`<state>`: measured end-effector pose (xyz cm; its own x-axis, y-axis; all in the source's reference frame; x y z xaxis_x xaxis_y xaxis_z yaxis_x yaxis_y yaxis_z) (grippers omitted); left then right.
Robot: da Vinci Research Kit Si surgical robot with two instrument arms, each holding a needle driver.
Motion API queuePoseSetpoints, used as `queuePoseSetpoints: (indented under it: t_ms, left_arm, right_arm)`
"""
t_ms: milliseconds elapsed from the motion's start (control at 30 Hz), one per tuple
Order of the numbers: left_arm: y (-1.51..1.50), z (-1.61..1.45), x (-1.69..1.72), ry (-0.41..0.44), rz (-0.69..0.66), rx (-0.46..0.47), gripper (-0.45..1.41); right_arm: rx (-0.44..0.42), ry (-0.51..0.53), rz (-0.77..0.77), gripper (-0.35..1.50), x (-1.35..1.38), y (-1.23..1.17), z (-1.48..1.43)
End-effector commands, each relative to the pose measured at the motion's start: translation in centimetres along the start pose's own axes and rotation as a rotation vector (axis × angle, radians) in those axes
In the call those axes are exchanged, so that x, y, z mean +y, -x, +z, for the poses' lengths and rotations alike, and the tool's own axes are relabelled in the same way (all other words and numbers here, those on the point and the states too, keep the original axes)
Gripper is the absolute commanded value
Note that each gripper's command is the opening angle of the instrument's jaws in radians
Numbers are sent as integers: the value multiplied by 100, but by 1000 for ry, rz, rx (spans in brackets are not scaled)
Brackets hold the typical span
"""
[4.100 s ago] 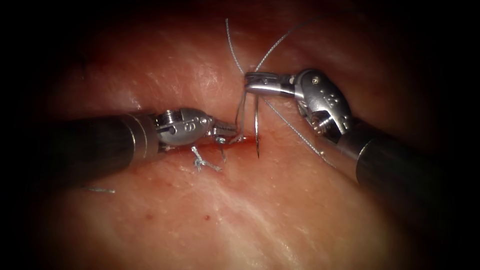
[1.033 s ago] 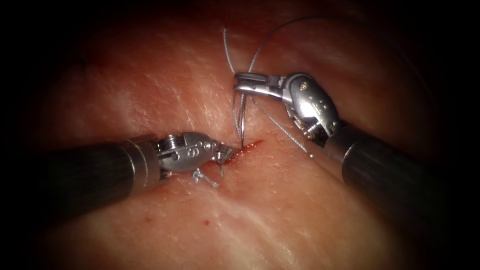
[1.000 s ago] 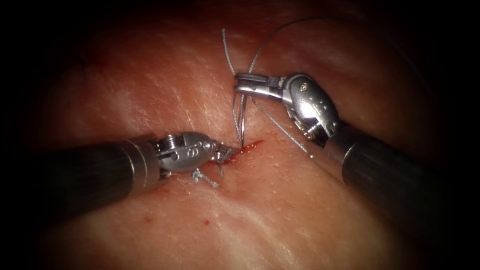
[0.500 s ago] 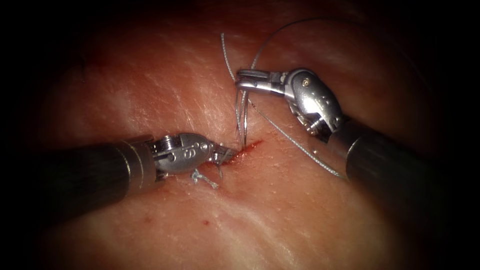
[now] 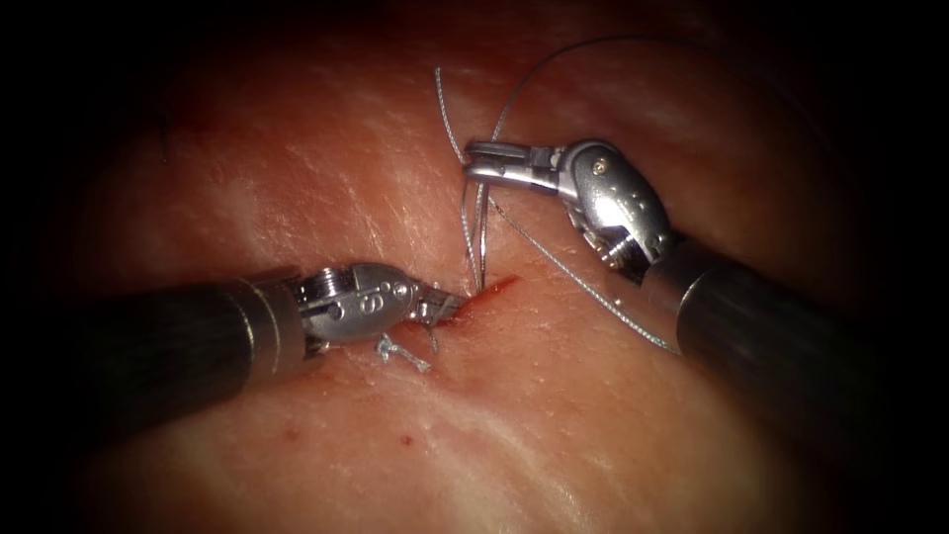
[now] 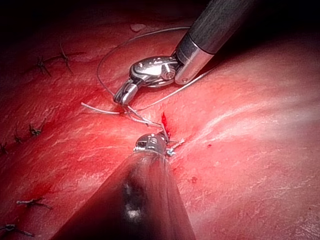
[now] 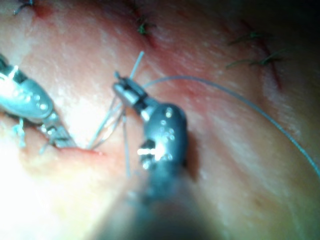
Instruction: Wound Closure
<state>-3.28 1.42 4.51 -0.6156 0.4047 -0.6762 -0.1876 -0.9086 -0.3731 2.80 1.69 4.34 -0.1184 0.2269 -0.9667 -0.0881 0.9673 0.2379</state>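
Observation:
The cut [image 5: 497, 287] is a short red slit in the tissue [image 5: 554, 425]. My right tool [image 5: 473, 163] stands above it, jaws shut on the upper end of the curved needle [image 5: 481, 237]. The needle hangs straight down and its tip touches the cut's left part; I cannot tell how deep it sits. Thread [image 5: 554, 69] arcs up from these jaws, and another strand [image 5: 593, 297] trails to the right of the cut. My left tool [image 5: 447, 305] has its tip at the cut's left end. The left wrist view shows the right tool [image 6: 121, 97] above the cut [image 6: 164, 122].
A tied knot with short cut ends [image 5: 403, 351] lies just below the left tool's wrist. Older dark stitches [image 6: 50, 60] sit farther along the tissue, and more stitches [image 7: 260, 60] show in the right wrist view. Red fluid wets the cut's edges.
Since four seconds ago the right tool moved left and brought the needle tip to the cut; the left tool dropped lower. Over the last second the scene barely changed.

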Motion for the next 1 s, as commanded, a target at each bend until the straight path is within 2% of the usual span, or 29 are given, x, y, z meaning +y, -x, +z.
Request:
queuePoseSetpoints:
  t_ms: [33, 367, 533, 800, 1000]
  left_arm:
    - [0, 7, -3, 1, 1, 1, -22]
    - [-1, 4, -7, -5, -1, -2, -20]
    - [-1, 3, -8, -6, 0, -3, -20]
    - [0, 3, -9, -6, 0, -3, -20]
    - [0, 3, -9, -6, 0, -3, -20]
  right_arm:
    - [6, -9, -4, -35, 2, 5, 7]
    - [12, -34, -4, -35, -9, 1, 7]
    - [6, -91, 5, -35, -13, -7, 9]
    - [-4, -99, 7, -35, -13, -3, 9]
    - [4, -114, 56, -35, -16, -12, 11]
